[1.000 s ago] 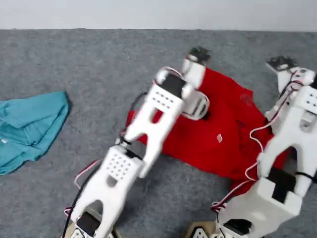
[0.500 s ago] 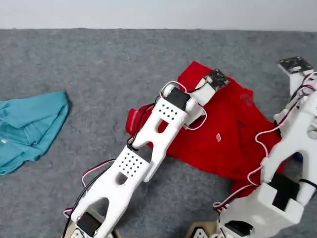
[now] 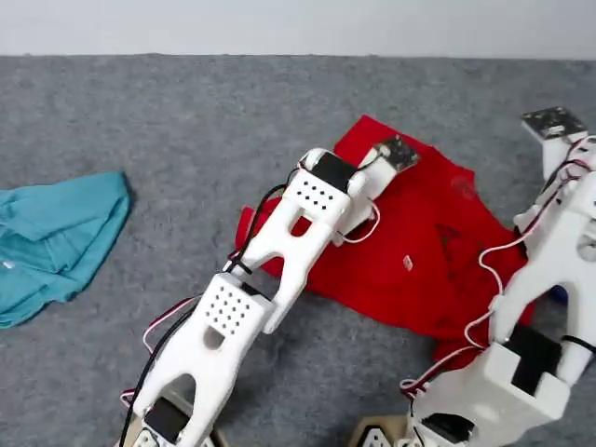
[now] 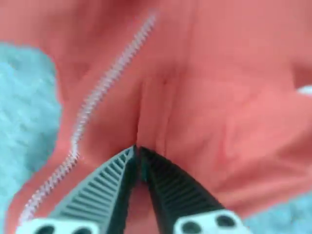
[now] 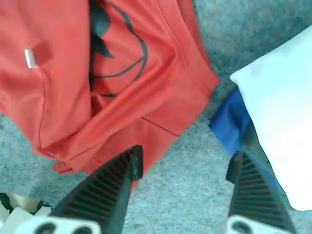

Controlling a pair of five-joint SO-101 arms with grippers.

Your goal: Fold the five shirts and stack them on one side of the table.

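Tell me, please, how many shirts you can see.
2 for certain: the red shirt mid-table, the teal shirt at the left edge. Blue cloth and white cloth beside the red may be more.

The left arm [image 3: 279, 251] stretches out low; the left gripper [image 4: 139, 153] is pinched tight on the red shirt [image 4: 219, 97]; the right arm [image 3: 545, 261] stands bent up; the right gripper [image 5: 183, 175] points down, fingers wide apart.
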